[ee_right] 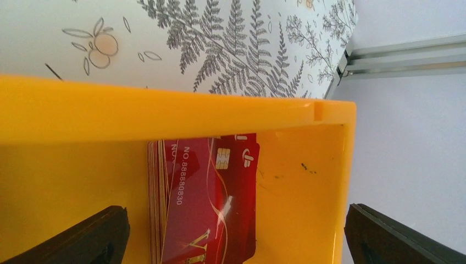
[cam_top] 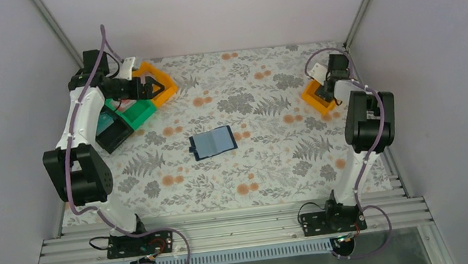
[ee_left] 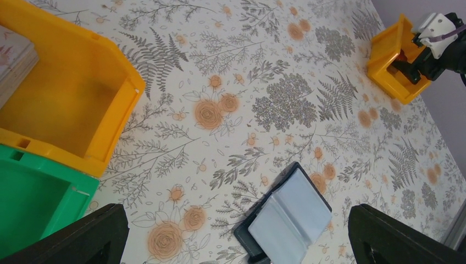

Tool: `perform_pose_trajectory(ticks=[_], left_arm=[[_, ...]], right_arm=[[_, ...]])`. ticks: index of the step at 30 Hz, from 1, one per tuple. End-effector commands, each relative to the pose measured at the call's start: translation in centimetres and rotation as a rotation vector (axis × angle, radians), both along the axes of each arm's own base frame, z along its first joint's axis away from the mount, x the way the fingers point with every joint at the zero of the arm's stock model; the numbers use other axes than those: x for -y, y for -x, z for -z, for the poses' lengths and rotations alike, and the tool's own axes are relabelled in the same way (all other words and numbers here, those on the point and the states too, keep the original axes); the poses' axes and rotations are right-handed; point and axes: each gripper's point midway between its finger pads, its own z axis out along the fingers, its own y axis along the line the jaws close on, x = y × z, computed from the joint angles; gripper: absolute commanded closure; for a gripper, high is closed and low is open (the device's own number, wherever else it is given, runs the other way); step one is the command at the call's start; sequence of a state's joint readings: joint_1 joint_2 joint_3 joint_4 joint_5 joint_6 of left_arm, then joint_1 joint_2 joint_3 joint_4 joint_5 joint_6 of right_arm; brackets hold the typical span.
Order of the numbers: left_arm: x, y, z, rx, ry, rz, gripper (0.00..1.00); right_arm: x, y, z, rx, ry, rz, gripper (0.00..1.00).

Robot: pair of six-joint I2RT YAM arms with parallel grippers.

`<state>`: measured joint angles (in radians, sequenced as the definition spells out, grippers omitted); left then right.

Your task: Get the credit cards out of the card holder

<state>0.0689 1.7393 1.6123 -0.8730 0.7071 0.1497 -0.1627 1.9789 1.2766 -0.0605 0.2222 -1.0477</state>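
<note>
The card holder [cam_top: 213,142] lies open on the floral table, mid-table, its pale blue inner pockets up; it also shows in the left wrist view [ee_left: 288,215]. No card shows in its pockets. A stack of red credit cards [ee_right: 203,203] lies in the right orange bin [ee_right: 165,110], between my right gripper's open fingers. My right gripper [cam_top: 324,91] hangs over that bin, empty [ee_right: 233,239]. My left gripper [cam_top: 153,87] is open and empty [ee_left: 236,236] beside the left orange bin [ee_left: 71,104], far from the holder. Pale cards [ee_left: 14,58] show at that bin's edge.
A green bin [cam_top: 138,113] and a black bin [cam_top: 112,135] stand by the left orange bin [cam_top: 161,80] at the back left. The right orange bin [cam_top: 316,98] sits at the table's right edge, near the wall. Aluminium rails run along the near edge.
</note>
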Motion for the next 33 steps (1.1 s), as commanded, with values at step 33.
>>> perform_pose_trajectory(ticks=[33], left_arm=[[0.2, 9.5, 9.5, -0.191, -0.264, 0.203, 0.11]], right_arm=[[-41.8, 9.7, -7.8, -0.182, -1.033, 0.213, 0.26]])
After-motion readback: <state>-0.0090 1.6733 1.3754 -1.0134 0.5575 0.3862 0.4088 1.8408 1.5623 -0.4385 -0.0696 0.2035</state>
